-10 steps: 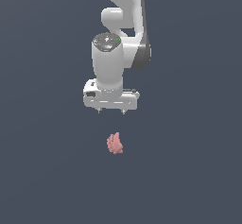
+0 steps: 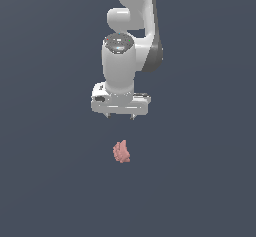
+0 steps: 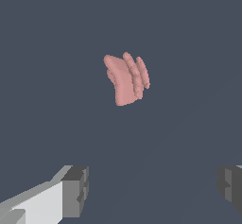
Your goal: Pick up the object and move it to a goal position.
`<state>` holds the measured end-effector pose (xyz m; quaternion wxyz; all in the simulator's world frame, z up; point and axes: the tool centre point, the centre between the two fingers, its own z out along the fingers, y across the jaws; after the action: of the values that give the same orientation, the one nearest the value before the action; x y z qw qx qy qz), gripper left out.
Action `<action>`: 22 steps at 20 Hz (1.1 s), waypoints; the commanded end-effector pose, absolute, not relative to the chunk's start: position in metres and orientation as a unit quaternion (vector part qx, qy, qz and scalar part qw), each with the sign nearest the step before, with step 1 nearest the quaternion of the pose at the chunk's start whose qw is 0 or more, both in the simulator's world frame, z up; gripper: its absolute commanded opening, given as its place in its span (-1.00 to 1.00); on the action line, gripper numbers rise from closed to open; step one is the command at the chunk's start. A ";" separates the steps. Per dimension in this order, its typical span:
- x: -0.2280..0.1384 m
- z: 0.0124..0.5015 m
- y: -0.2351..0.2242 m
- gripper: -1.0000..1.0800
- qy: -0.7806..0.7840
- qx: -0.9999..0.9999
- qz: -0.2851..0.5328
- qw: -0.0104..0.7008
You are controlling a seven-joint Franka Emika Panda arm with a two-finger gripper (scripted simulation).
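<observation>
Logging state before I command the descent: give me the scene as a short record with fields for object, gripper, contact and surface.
object: salmon-pink ridged lump, lying alone on the surface
gripper: white gripper, fingers wide apart, nothing between them
finger pads: dark grey, one pad visible at each side of the wrist view
contact: none; a clear gap separates gripper and lump in the exterior view
alignment: lump sits below the gripper in the exterior view, roughly centred
surface: plain dark grey-blue floor
goal marker: none visible

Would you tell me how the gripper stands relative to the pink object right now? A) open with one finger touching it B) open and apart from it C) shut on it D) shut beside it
B: the gripper is open, its fingers spread wide, with bare surface between it and the pink object.
</observation>
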<state>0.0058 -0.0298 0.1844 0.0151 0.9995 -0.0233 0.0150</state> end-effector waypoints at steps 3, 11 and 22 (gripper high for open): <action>0.005 0.185 -0.028 0.92 -0.022 1.000 0.013 0.017; 0.017 0.178 -0.028 0.92 -0.004 1.000 0.012 0.016; 0.062 0.144 -0.029 0.92 0.063 0.998 0.005 0.011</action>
<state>0.0550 -0.0287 0.1502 0.0121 0.9986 0.0520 0.0060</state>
